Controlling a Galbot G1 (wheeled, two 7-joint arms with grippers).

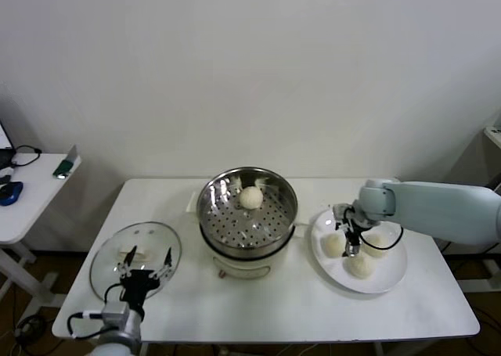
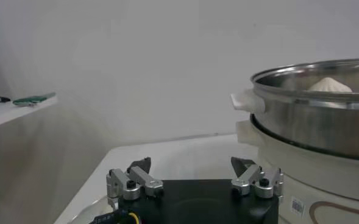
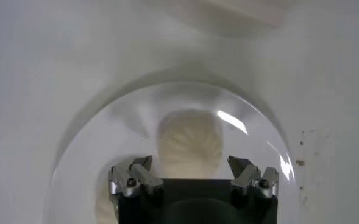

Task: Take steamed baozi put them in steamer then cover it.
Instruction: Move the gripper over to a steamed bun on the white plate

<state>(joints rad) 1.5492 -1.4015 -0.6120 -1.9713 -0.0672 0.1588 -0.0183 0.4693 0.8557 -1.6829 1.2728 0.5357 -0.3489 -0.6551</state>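
Observation:
The steamer stands mid-table with one baozi on its perforated tray. Three more baozi lie on a white plate to the right: one at the near left, one at the front and one at the back. My right gripper hangs open just above the plate. In the right wrist view a baozi sits ahead of that gripper, untouched, in line with the gap between its fingers. The glass cover lies flat at the front left. My left gripper is open and empty over its near edge.
The steamer's side and handle show at the right of the left wrist view, with the baozi's top showing over the rim. A side table with small items stands at the far left. The table's front edge is close to the left gripper.

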